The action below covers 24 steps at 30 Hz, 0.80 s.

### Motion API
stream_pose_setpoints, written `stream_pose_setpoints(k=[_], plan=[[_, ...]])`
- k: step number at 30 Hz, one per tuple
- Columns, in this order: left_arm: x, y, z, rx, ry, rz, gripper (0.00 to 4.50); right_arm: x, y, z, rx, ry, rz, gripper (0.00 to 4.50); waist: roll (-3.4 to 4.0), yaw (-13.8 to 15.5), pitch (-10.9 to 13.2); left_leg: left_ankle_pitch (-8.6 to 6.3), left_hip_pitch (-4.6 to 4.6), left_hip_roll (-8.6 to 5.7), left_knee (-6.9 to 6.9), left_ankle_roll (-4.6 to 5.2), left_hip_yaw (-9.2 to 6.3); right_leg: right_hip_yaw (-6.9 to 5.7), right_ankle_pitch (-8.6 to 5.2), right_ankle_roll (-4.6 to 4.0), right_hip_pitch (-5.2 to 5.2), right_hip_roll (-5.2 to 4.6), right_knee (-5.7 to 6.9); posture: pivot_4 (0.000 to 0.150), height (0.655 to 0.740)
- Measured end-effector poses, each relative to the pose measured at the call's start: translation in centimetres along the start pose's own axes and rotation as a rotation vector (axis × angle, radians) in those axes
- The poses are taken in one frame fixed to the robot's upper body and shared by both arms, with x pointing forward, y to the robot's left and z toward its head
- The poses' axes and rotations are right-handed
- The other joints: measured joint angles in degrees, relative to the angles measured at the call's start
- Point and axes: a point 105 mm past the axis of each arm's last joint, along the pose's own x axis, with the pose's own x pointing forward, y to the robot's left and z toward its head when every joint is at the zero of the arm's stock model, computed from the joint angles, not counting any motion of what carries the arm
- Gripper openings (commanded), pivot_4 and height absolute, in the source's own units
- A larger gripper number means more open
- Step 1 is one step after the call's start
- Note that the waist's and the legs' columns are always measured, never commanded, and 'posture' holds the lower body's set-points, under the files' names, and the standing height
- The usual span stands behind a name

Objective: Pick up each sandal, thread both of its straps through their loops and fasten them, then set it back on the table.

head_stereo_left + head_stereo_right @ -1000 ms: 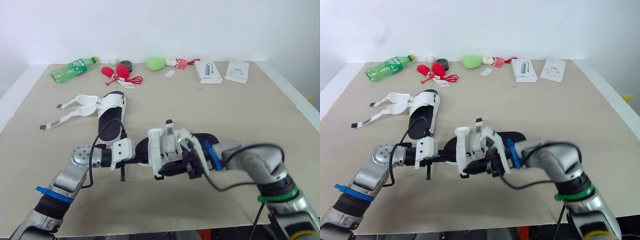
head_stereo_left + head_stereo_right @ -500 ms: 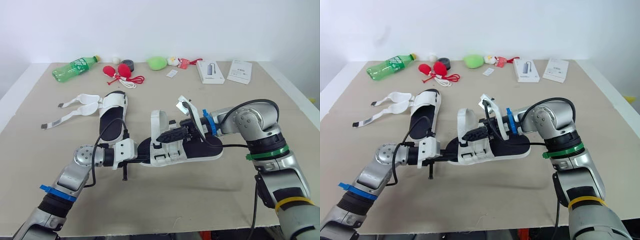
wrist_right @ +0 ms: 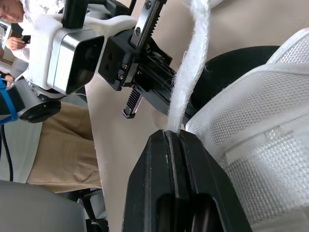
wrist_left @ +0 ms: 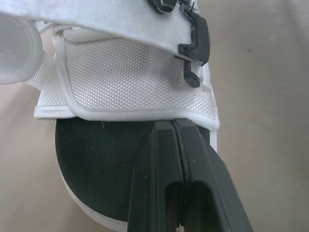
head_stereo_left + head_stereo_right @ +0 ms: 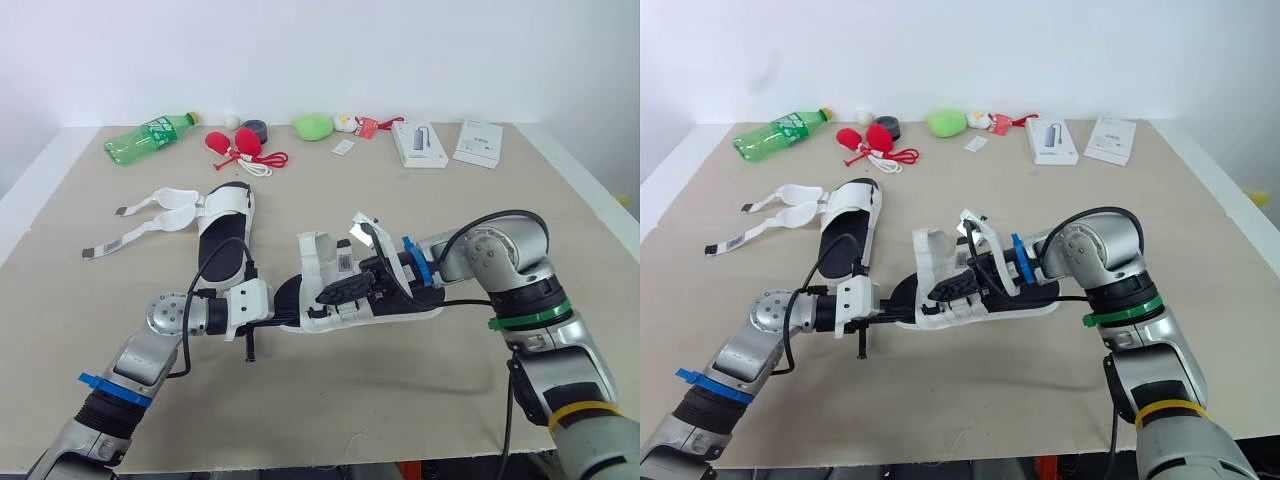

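Along the far edge of the counter (image 5: 400,390) lies a row of odds and ends: a green plastic bottle (image 5: 147,138) on its side at the left, then two red bulbs with a red and white cord (image 5: 232,143), a small white ball (image 5: 231,121) just beside a black disc (image 5: 254,128), a green lump (image 5: 312,126), a small white card (image 5: 343,147), and two flat white boxes (image 5: 417,144) (image 5: 475,143) side by side at the right.

The nearer sandal (image 5: 312,260) had a black footbed and white mesh straps. The table (image 5: 400,200) was beige, the bottle (image 5: 147,138) green.
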Motion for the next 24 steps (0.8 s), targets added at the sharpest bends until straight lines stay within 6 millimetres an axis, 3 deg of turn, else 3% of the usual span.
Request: stream_pose_setpoints(k=[10,24], plan=[[-0.1,-0.1,0.1,0.005,0.003,-0.002,0.00,-0.1,-0.5,2.1,0.001,-0.075,-0.022,0.15,0.00,-0.03,0.00,0.00,-0.02,0.00,-0.02,0.00,0.00,0.00,-0.02,0.00,-0.02,0.00,0.00,0.150,0.7400],[-0.2,-0.1,0.1,0.010,0.007,-0.004,0.00,0.0,0.4,-0.5,0.110,-0.002,0.041,0.15,0.00,-0.13,0.00,-0.01,-0.02,0.01,-0.05,0.00,-0.01,0.00,-0.04,-0.03,-0.03,0.01,0.00,0.150,0.7400]])
